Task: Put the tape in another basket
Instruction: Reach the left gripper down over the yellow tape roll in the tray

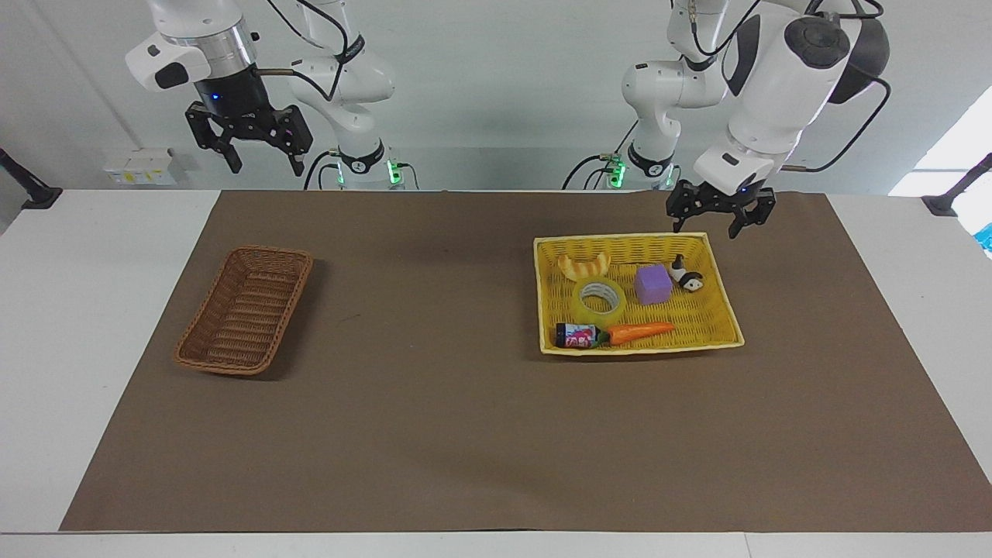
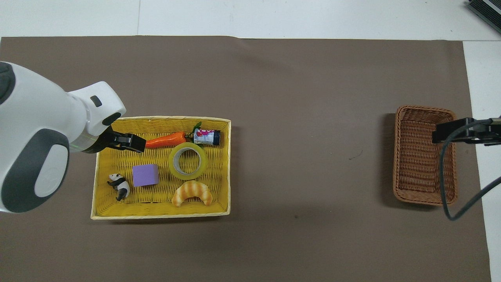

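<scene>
Tape lies flat in the yellow tray between croissant and carrot, so the empty, spread left gripper should descend straight over its rim, avoiding both neighbours.
</scene>
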You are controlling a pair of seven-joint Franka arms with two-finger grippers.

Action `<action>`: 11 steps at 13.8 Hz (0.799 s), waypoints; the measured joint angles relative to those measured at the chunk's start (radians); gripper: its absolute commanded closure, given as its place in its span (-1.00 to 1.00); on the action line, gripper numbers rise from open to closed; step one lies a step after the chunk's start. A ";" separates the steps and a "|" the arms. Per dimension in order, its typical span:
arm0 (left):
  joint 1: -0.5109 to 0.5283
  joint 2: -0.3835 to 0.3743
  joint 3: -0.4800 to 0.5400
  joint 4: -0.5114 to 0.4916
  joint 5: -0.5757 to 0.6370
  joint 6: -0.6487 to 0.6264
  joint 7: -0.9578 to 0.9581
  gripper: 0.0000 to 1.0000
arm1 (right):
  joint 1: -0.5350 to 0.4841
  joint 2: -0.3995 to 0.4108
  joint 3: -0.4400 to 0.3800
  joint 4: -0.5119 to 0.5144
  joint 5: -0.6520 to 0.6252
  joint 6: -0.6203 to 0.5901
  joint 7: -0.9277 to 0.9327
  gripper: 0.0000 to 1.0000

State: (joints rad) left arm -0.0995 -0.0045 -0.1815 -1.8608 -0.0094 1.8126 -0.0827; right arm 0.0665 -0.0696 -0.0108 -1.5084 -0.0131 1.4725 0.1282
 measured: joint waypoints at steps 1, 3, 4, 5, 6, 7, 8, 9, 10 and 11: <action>-0.005 0.012 -0.001 -0.025 -0.008 0.035 -0.015 -1.00 | 0.000 0.000 0.000 0.000 0.000 0.000 0.000 -1.00; -0.012 0.043 -0.001 -0.079 -0.027 0.112 -0.039 -1.00 | 0.000 0.000 0.000 0.000 0.000 0.000 0.000 -1.00; -0.017 0.065 0.000 -0.103 -0.031 0.154 -0.056 -1.00 | 0.000 0.000 0.000 0.000 0.000 0.000 0.000 -1.00; -0.027 0.092 0.000 -0.124 -0.032 0.203 -0.078 -1.00 | 0.000 0.000 0.000 0.000 0.000 0.000 0.000 -1.00; -0.036 0.120 -0.001 -0.142 -0.032 0.251 -0.096 -1.00 | 0.000 0.000 0.000 0.000 0.000 0.000 0.000 -1.00; -0.044 0.145 -0.001 -0.159 -0.032 0.301 -0.107 -1.00 | 0.000 0.000 0.000 0.000 0.000 0.000 0.000 -1.00; -0.054 0.166 -0.001 -0.174 -0.032 0.346 -0.114 -1.00 | 0.000 0.000 0.000 0.000 0.000 0.000 0.000 -1.00; -0.061 0.180 -0.001 -0.186 -0.032 0.378 -0.121 -1.00 | 0.000 0.000 0.000 0.000 0.000 0.000 0.000 -1.00; -0.065 0.188 -0.001 -0.196 -0.032 0.401 -0.125 -1.00 | 0.000 0.000 0.000 0.000 0.000 0.000 0.000 -1.00; -0.067 0.191 -0.001 -0.203 -0.032 0.413 -0.126 -1.00 | 0.000 0.000 0.000 0.000 0.000 0.000 0.000 -1.00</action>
State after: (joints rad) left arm -0.1667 0.1860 -0.1825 -2.0638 -0.0415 2.2260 -0.2085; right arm 0.0665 -0.0696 -0.0108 -1.5084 -0.0131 1.4725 0.1282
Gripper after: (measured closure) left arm 0.000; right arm 0.000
